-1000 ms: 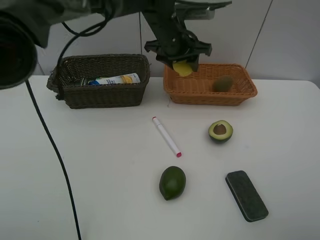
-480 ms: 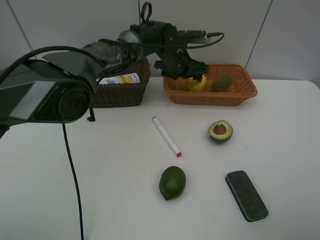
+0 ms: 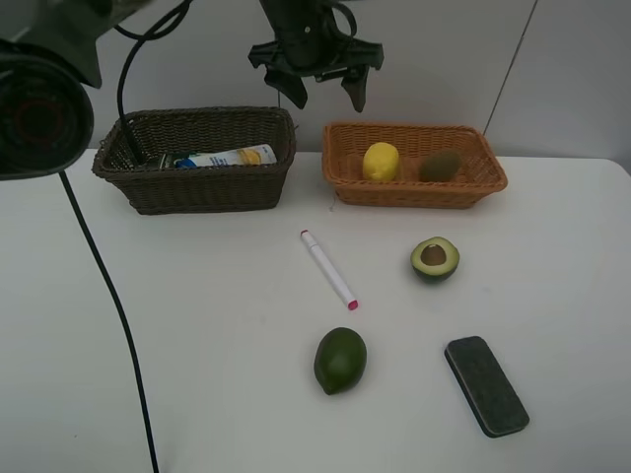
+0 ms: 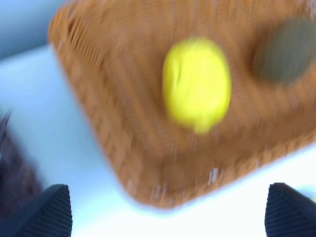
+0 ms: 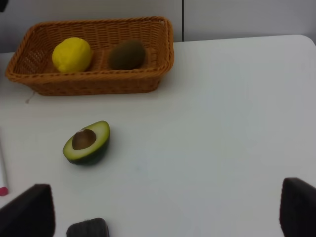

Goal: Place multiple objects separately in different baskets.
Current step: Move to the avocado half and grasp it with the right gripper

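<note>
My left gripper (image 3: 327, 99) hangs open and empty, high above the gap between the baskets. Its wrist view looks down, blurred, on the yellow lemon (image 4: 197, 84) and brown kiwi (image 4: 286, 49) lying in the orange-tan basket (image 3: 414, 192). The dark brown basket (image 3: 197, 187) holds a blue-capped white bottle (image 3: 229, 157). On the table lie the marker (image 3: 327, 268), halved avocado (image 3: 435, 258), whole avocado (image 3: 340, 360) and eraser (image 3: 486, 384). My right gripper (image 5: 163, 210) is open and empty, short of the halved avocado (image 5: 87, 143).
A black cable (image 3: 108, 296) runs down the left side of the white table. The wall stands right behind both baskets. The table's right edge (image 3: 621, 168) lies well beyond the orange-tan basket.
The left gripper opened and let go of the lemon, which now rests in the orange-tan basket beside the kiwi. The gripper then rose and drew back to the left.
</note>
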Tool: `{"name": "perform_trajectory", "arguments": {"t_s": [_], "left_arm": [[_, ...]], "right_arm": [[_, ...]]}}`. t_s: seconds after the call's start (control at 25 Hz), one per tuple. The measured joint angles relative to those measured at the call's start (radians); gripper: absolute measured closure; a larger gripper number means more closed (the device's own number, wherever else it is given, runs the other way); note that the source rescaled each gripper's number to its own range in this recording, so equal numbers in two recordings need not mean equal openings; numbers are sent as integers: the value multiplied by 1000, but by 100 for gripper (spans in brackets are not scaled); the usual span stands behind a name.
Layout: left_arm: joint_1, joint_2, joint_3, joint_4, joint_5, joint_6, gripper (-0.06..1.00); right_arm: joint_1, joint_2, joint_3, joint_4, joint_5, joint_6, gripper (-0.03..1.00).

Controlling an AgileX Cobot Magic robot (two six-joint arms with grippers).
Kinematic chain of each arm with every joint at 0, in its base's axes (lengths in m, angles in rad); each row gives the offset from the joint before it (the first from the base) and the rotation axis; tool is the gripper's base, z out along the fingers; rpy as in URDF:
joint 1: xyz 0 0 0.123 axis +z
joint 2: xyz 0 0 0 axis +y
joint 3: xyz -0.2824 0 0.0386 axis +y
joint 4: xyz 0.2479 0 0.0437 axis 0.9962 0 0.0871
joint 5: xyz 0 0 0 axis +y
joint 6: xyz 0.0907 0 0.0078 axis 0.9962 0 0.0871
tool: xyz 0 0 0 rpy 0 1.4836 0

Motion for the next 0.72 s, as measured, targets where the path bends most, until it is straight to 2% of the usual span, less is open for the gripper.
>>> {"name": "perform_trajectory", "arguments": {"t_s": [0.08,0.28,0.44,0.72], "left_arm": [[16,-21,15,-4,35,3,-5],[67,-98,154,5,39,37,-5],[152,-270,397,61,37,54,-5],[416,-642,891,106,36,36,-5]], "right_arm": [[0,0,0,0,0,0,-3],[0,0,0,0,0,0,-3],[0,0,0,1,0,0,-3],[0,0,0,7,0,0,-3]]}}
